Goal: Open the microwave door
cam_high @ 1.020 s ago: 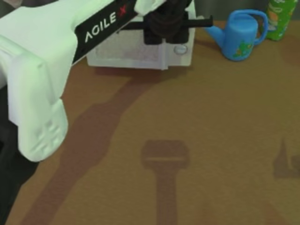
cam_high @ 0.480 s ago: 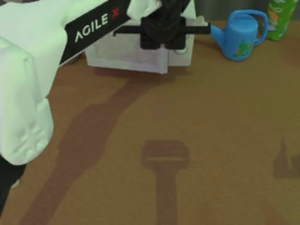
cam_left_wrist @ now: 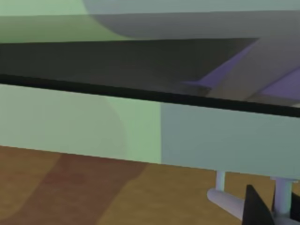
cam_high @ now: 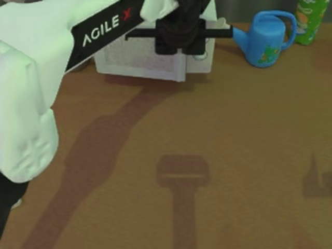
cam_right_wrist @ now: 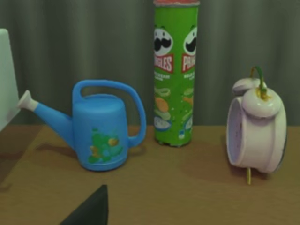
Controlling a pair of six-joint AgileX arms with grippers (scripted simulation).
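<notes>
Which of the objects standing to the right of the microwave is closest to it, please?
The blue watering can: its spout almost reaches the microwave, while the green Pringles can stands farther right.

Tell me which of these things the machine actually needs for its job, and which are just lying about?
Needed: boxy pale white-green toy microwave; its flat speckled mesh-window door; left pincer at the door's edge.

Lying about: blue plastic watering can; green cylindrical crisp tube; pale pink round alarm clock.

A blue watering can [cam_right_wrist: 101, 133] stands beside a green Pringles can [cam_right_wrist: 174, 72]; a pale alarm clock [cam_right_wrist: 257, 129] sits apart, on the brown table [cam_high: 233, 155].
</notes>
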